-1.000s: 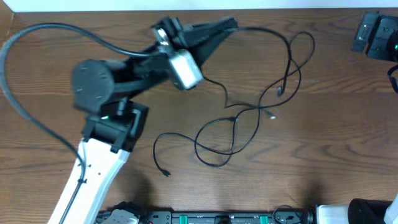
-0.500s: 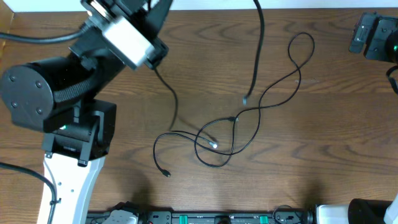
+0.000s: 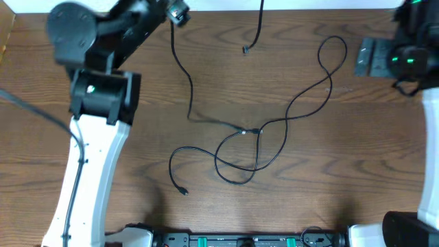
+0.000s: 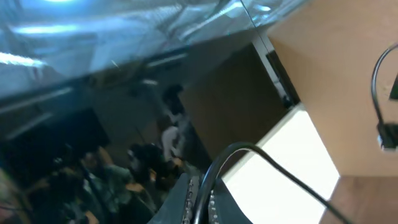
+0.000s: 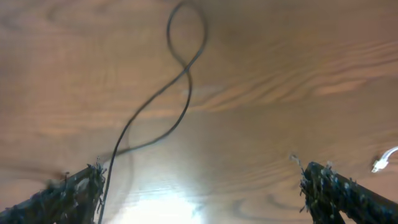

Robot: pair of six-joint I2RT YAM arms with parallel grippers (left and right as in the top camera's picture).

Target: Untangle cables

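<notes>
Thin black cables (image 3: pixel 281 123) lie in loops on the wooden table, crossing near the middle, with a pale plug tip (image 3: pixel 243 130) at the crossing. My left gripper (image 3: pixel 175 11) is raised at the far left edge and is shut on a black cable (image 4: pixel 249 152). One strand runs down from it to the crossing (image 3: pixel 186 82). Its other end hangs free with a plug (image 3: pixel 245 49). My right gripper (image 5: pixel 205 199) is open and empty above the table, near a cable loop (image 5: pixel 186 43). The right arm (image 3: pixel 405 58) is at the far right.
Another black cable end with a plug (image 3: pixel 183 191) lies toward the front left. A loop (image 3: pixel 333 51) reaches toward the right arm. A small white piece (image 5: pixel 382 160) shows at the right edge of the right wrist view. The table's far edge (image 3: pixel 309 8) is close behind.
My left arm has swung up and to the far left, pulling the held cable. Its pale plug end slid toward the crossing. The free end rose. The right arm moved in from the right.
</notes>
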